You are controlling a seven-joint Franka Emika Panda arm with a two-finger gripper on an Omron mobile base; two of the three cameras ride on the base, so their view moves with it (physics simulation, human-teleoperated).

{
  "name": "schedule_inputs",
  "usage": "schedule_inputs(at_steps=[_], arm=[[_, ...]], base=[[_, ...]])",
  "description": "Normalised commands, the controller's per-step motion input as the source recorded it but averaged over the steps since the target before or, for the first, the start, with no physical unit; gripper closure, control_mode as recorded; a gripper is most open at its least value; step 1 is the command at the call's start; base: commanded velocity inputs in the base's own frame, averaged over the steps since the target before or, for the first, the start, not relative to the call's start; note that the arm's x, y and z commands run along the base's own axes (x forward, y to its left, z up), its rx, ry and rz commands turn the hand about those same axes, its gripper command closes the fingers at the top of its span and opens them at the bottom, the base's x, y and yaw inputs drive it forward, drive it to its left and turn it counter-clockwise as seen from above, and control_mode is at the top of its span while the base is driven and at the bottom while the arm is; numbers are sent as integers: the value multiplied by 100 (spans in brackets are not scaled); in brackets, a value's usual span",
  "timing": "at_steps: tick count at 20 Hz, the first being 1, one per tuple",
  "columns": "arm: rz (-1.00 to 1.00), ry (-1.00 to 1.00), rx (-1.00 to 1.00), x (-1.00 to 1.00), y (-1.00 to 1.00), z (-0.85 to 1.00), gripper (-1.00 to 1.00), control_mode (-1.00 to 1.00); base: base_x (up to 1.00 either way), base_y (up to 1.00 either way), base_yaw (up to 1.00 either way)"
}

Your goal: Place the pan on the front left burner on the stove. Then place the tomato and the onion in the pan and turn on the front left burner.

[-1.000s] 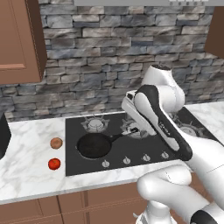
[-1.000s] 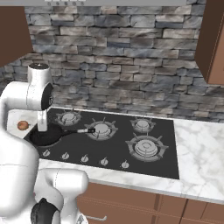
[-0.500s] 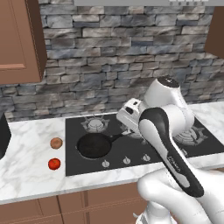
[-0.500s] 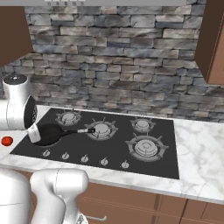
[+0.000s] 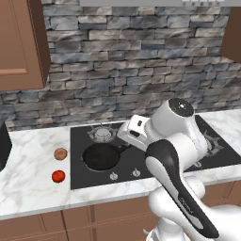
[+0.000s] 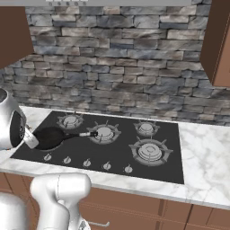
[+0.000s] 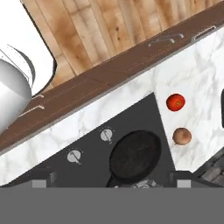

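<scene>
The black pan [image 5: 101, 156] [image 6: 49, 137] [image 7: 134, 156] sits on the stove [image 5: 77, 141] [image 6: 170, 152] over the front left burner, which it covers. Its handle [image 6: 76, 134] points right. On the marble counter to the left of the stove lie the tan-brown onion [image 5: 60, 153] [image 7: 181, 136] and, nearer the front edge, the red tomato [image 5: 58, 176] [image 7: 176, 102]. My gripper [image 5: 126, 139] [image 7: 111, 183] hangs above the pan's right side, looking down on it, open and holding nothing.
Silver knobs [image 5: 113, 176] [image 6: 86, 162] [image 7: 106, 134] line the stove's front edge. The back left burner [image 5: 103, 134] [image 6: 71, 120] stands behind the pan. A dark appliance [image 5: 2, 146] sits at the counter's far left. My arm's elbow [image 5: 179, 141] rises over the stove's middle.
The arm has swung its elbow round and the hand has tilted above the pan, staying open. Pan, tomato and onion have not moved.
</scene>
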Motion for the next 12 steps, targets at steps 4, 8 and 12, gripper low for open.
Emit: schedule_inputs(at_steps=[4,8,12], arm=[[16,-13,-9,0,24,9,-100,-100],[14,-4,-10,0,30,20,-100,-100],[15,0,-9,0,31,12,-100,-100]], base=[[0,0,0],[0,0,0],[0,0,0]])
